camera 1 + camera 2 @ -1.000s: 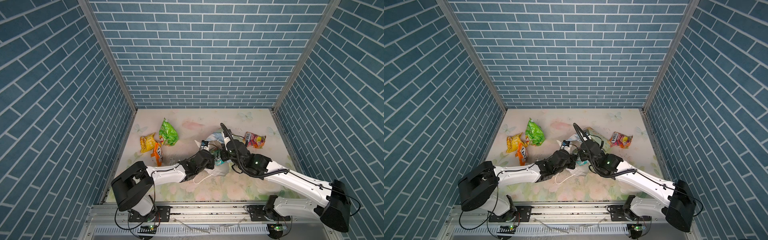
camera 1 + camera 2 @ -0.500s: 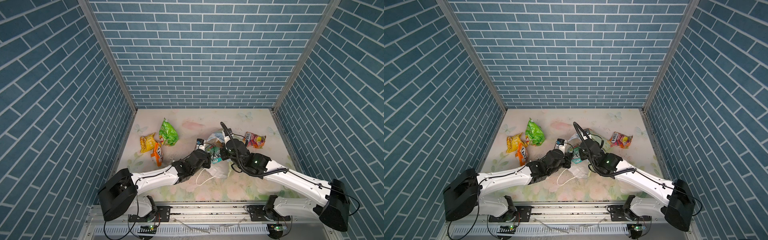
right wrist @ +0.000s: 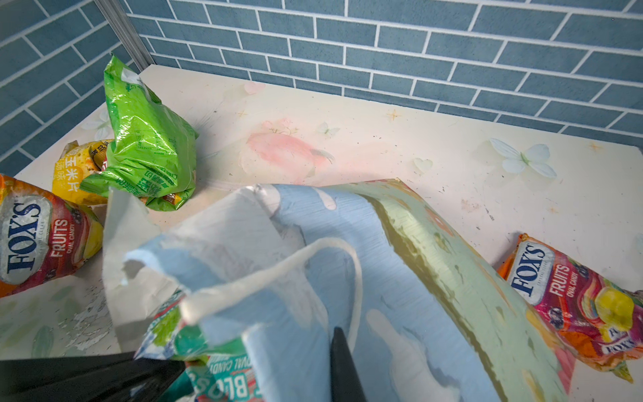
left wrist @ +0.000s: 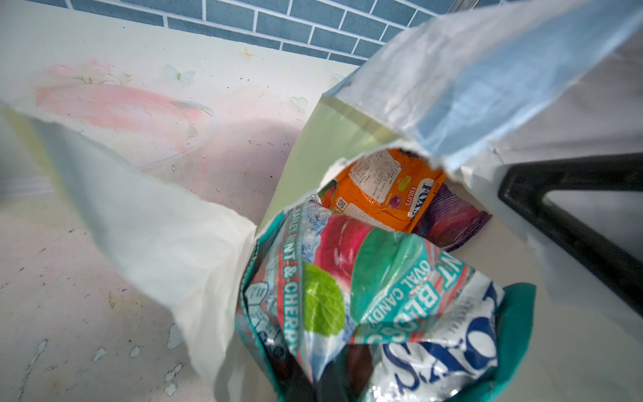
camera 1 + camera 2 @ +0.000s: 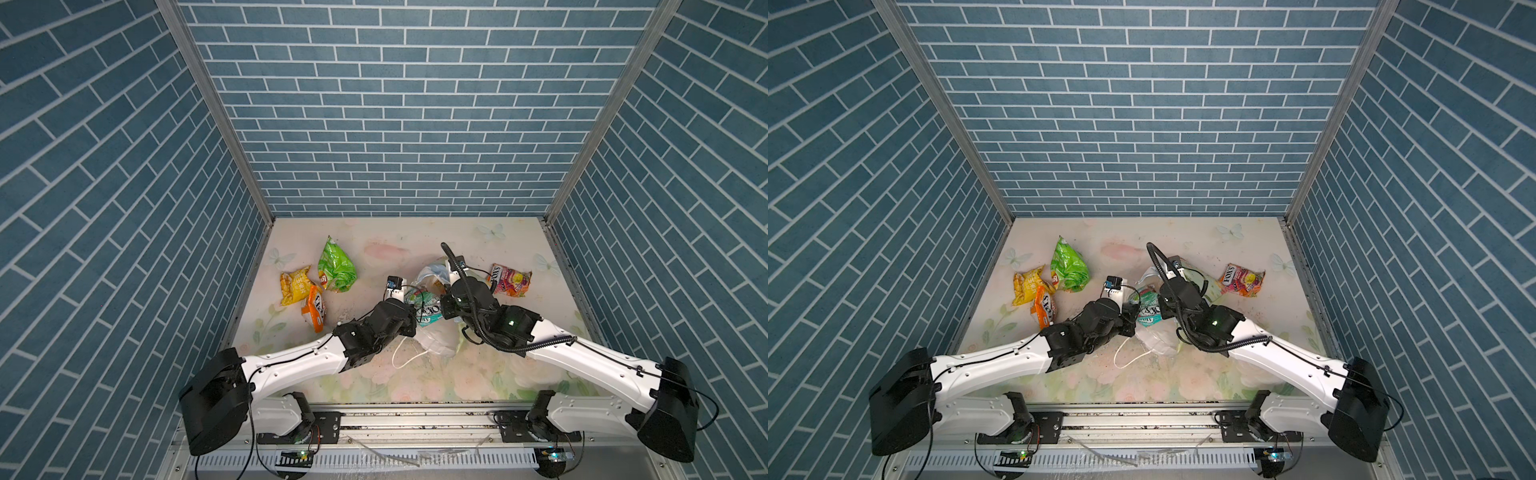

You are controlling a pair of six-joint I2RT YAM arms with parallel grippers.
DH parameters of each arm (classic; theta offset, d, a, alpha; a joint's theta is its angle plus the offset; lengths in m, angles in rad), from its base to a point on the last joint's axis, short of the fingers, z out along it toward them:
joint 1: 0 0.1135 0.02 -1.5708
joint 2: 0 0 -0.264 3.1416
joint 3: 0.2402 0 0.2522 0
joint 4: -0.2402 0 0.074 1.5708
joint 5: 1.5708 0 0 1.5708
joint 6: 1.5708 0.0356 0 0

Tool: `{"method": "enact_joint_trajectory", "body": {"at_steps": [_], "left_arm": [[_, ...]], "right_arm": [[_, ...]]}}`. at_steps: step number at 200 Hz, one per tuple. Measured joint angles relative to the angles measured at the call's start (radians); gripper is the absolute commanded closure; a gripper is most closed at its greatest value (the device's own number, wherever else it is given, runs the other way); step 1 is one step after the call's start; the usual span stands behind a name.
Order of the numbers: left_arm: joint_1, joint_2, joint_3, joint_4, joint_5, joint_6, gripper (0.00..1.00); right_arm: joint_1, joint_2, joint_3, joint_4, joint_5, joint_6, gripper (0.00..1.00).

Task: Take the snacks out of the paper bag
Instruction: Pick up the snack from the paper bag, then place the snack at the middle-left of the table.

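Observation:
The paper bag lies crumpled mid-table, and in the right wrist view its blue printed side fills the foreground. My right gripper is shut on the bag's torn rim; one black finger shows against the paper. My left gripper is shut on a teal FOX'S packet at the bag's mouth, which shows in both top views. Deeper inside the bag lie an orange FOX'S packet and a purple one.
Out on the table at the left lie a green chip bag, a yellow packet and an orange FOX'S pack. Another FOX'S pack lies right of the bag. A white cord handle trails toward the front.
My left arm has pulled back and drawn the teal packet slightly left and up, further out of the bag's mouth. The right arm has hardly moved.

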Motion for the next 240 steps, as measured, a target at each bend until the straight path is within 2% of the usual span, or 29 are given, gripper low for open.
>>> {"method": "enact_joint_trajectory", "body": {"at_steps": [83, 240], "left_arm": [[0.000, -0.120, -0.023, -0.083, -0.050, 0.009, 1.00], [0.000, -0.258, -0.028, -0.224, -0.095, 0.021, 1.00]], "right_arm": [[-0.009, -0.003, 0.000, -0.003, 0.006, 0.010, 1.00], [-0.029, -0.033, -0.013, -0.007, 0.005, 0.040, 1.00]]}}
